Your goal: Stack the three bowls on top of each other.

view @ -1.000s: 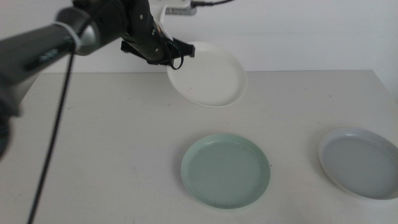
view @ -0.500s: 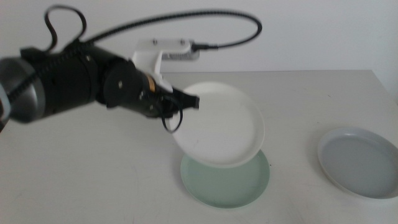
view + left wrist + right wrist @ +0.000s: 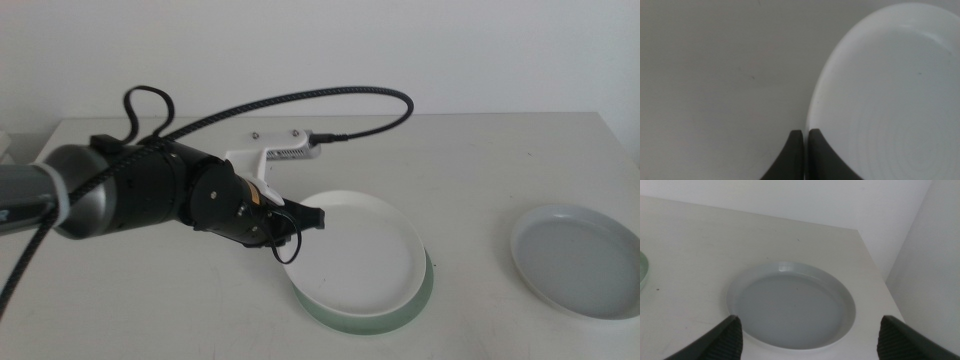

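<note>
The white bowl [image 3: 355,250] lies over the mint green bowl [image 3: 421,296], of which only a crescent of rim shows at the front right. My left gripper [image 3: 304,217] is shut on the white bowl's left rim. In the left wrist view the jaws [image 3: 805,145] pinch the rim of the white bowl [image 3: 890,100]. Whether the white bowl rests fully on the green one, I cannot tell. The pale grey-blue bowl [image 3: 578,258] sits alone at the right. Just short of this bowl [image 3: 790,305], my right gripper [image 3: 810,347] hangs open and holds nothing.
The left arm's black cable [image 3: 330,95] arcs above the table behind the bowls. The table's right edge [image 3: 875,265] runs close past the grey-blue bowl. A sliver of the mint green bowl [image 3: 642,270] shows in the right wrist view.
My left gripper has carried the white bowl from the back of the table forward and down, onto the mint green bowl. The grey-blue bowl has not moved.
</note>
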